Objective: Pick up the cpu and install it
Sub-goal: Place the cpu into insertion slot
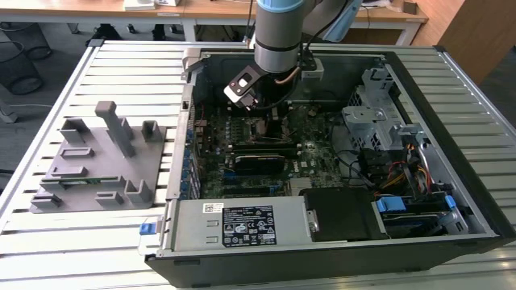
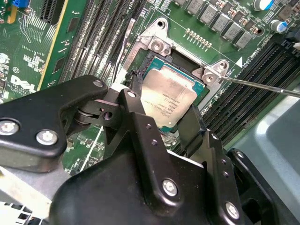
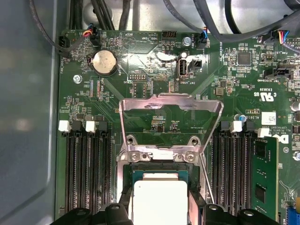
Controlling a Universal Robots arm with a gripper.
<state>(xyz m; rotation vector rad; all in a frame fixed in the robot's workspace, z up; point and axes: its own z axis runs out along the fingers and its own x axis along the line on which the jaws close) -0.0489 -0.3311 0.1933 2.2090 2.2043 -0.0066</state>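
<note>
The cpu (image 2: 167, 100), a flat square chip with a silver-grey top, lies level in or just above the open socket (image 2: 158, 44) on the green motherboard. My gripper (image 2: 162, 101) has one black finger on each of two opposite edges and looks shut on the chip. In the first wrist view the cpu (image 3: 159, 202) sits between the same fingertips of the gripper (image 3: 160, 213), and the socket's metal load plate (image 3: 171, 104) stands swung up beyond it. In the exterior view the gripper (image 1: 256, 104) reaches down into the computer case (image 1: 475, 199) over the board's upper middle.
The socket's thin lever (image 2: 262, 86) juts out beside the gripper. Memory slots (image 3: 86, 173) flank the socket on both sides. A drive cage (image 1: 375, 118) and power supply (image 1: 241, 226) crowd the case. A grey fixture tray (image 1: 96, 160) lies on the exterior view's left.
</note>
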